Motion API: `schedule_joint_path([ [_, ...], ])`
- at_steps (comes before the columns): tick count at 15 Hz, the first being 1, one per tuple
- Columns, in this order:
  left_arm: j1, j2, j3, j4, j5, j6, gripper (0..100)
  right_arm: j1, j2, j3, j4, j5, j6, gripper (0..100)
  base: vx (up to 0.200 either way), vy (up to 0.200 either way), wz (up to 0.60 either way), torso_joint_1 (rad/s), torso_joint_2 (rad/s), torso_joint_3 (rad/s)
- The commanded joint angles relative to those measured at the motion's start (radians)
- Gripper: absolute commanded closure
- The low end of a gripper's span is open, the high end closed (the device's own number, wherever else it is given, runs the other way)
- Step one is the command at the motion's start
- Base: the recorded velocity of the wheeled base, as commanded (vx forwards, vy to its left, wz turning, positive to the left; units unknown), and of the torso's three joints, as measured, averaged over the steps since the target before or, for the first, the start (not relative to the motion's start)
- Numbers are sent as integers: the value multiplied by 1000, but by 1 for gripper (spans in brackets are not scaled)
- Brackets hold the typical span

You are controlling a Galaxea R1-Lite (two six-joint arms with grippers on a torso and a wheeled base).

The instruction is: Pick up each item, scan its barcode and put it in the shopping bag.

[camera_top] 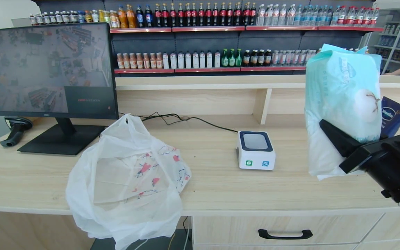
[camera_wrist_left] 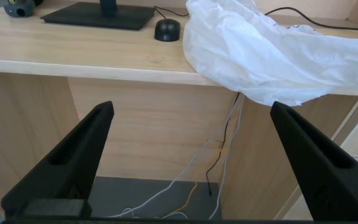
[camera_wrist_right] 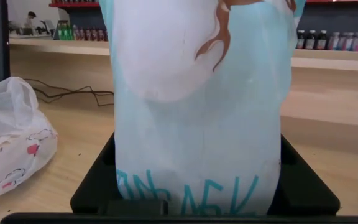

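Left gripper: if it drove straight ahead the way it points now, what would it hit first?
Probably the wooden panel below the countertop, or the cables hanging in front of it; depth is unclear. The open left gripper aims under the shopping bag, which overhangs the edge higher up.

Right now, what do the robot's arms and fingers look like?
The left gripper and right gripper are matte black, each with two long wedge-shaped fingers tapering to blunt tips. The right arm is black and blocky too.
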Motion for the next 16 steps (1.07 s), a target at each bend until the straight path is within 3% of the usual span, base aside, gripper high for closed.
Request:
schedule_joint_path([
  [1,0,0,0,0,0,0,0,3,31,7,-1,2,1,100,0,200,0,2,2,2],
  [9,0,0,0,0,0,-2,0,0,16,68,-23,2,9,100,0,200,0,-1,1,2],
  [16,-2,0,0,0,0,6,0,3,-21,130,-23,9,9,100,0,0,0,0,0,0],
])
